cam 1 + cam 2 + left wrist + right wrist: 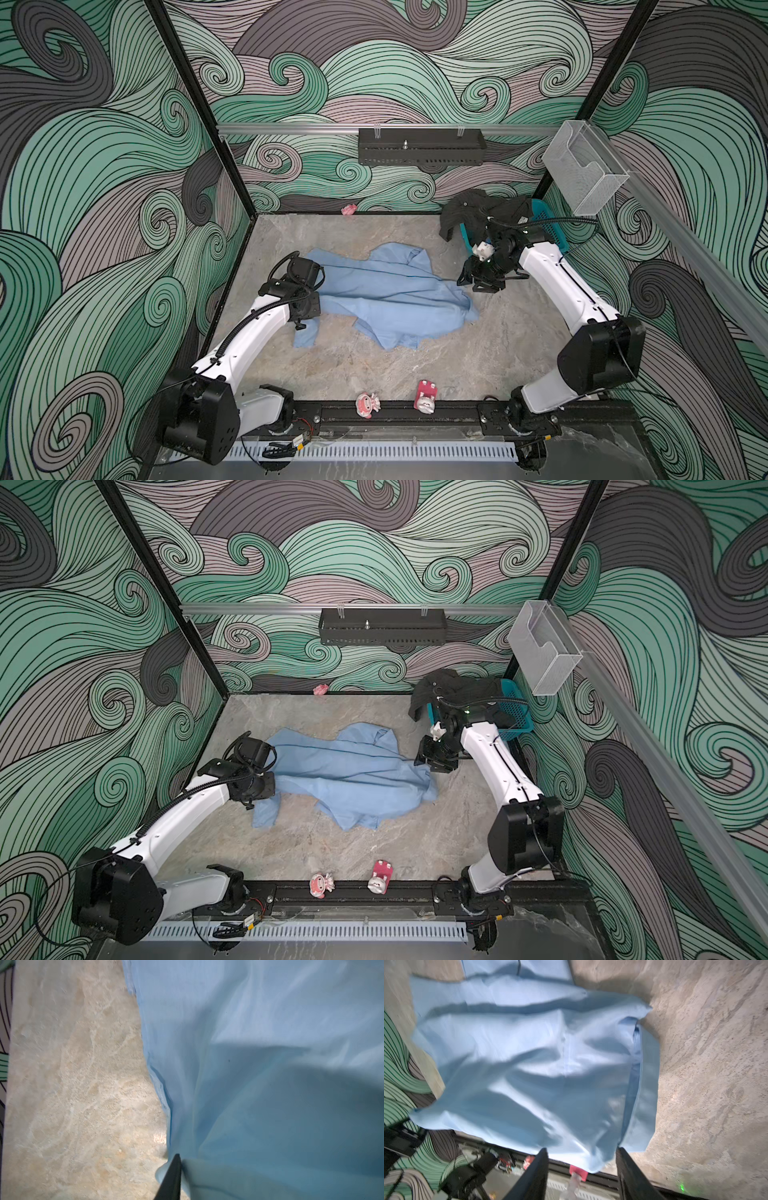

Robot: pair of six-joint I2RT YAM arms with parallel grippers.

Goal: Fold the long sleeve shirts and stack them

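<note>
On the tabletop, both top views: the light blue shirt (386,295) (345,771) lies rumpled mid-surface between the arms. The dark shirt (478,208) (449,688) is draped over a teal basket (555,237) (517,712) in the far right corner.
Around: pink figurines (368,405) stand at the front rail, well apart from the cloth. A pink scrap (349,209) lies at the back wall; a black tray (422,147) and a clear holder (584,166) hang on the rails.
In the way: the left arm (257,328) covers the blue shirt's left end. The right arm (552,274) hides part of the basket, and the right gripper (465,277) sits just beside the shirt's right edge.
Left wrist view: the left gripper (175,1169) shows one black finger (172,1178) against bunched blue cloth; grasping or released, one cannot tell.
Right wrist view: the fingers (535,1172) stand wide apart, released, with the shirt's edge just beyond.
Surface and room: a marbled beige-grey tabletop (415,365); walls (83,208) of green and grey swirls.
</note>
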